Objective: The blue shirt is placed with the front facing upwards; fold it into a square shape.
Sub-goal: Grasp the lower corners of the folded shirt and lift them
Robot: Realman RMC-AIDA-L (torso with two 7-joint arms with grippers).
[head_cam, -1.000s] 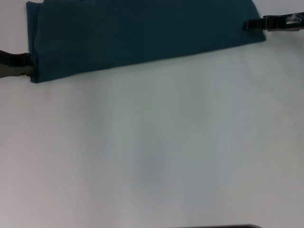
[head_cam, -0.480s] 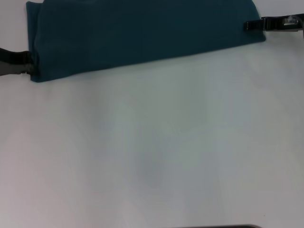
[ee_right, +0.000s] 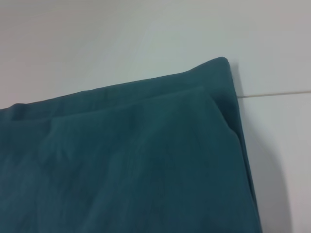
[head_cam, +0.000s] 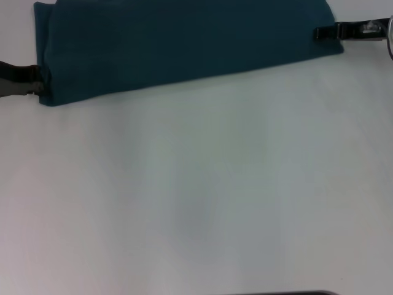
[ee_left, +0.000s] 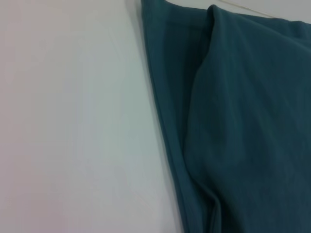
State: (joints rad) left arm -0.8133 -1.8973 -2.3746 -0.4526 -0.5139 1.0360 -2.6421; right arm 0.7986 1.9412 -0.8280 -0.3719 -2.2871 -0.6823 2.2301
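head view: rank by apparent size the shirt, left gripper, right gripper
1. The blue shirt, by far the largest, spread along the far side of the table.
2 and 3. The right gripper and left gripper, at opposite shirt edges. Both are cut off by the frame, so I can't rank them.

Right wrist cam: blue shirt (ee_right: 131, 170) is lying flat on the white worktop (ee_right: 97, 39), filling most of the shot. Fabric is sitting in stacked layers, the upper layer's edge stepping back slightly from the one under it. One folded corner (ee_right: 222, 63) is showing, rounded, with bare worktop wrapping around it on two sides. A thin seam line in the worktop (ee_right: 277, 93) is running out from beside that corner. Light wrinkles are showing across the cloth. Gripper fingers aren't showing here.
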